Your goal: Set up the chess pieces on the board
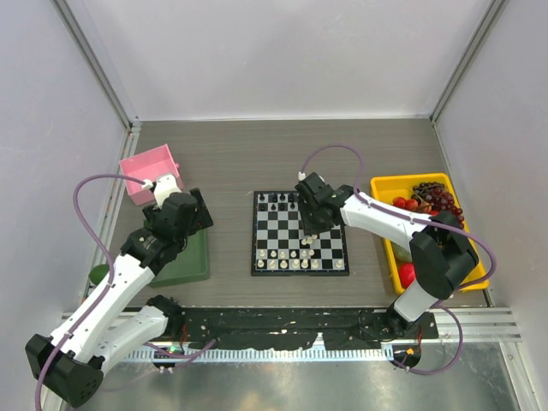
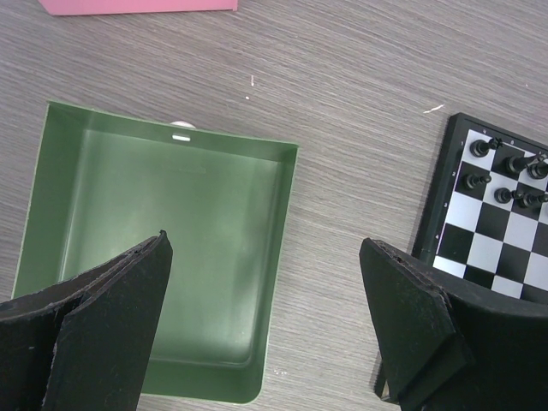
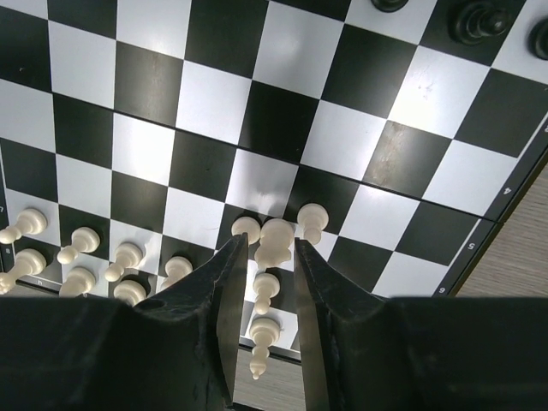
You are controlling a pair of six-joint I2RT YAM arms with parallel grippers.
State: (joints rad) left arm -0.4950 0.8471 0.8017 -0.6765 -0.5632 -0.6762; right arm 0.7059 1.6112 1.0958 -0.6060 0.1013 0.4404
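Over the near side of the board point(image 1: 278, 235), mid-table, the right gripper point(image 3: 270, 247) has its fingers part open above a cream piece point(image 3: 276, 238) beside the other cream chess pieces point(image 3: 81, 257). Black pieces point(image 1: 278, 201) sit on the far rows. The left gripper point(image 2: 265, 248) hangs spread wide above the green tray point(image 2: 171, 205).

Plain pale grey walls point(image 1: 282, 51) close in the back and both sides, with aluminium posts point(image 1: 94, 60) slanting through the upper corners. The counter point(image 1: 231, 154) is grey-brown wood-grain laminate. A metal rail point(image 1: 479, 321) crosses the lower frame. The light is soft and even.
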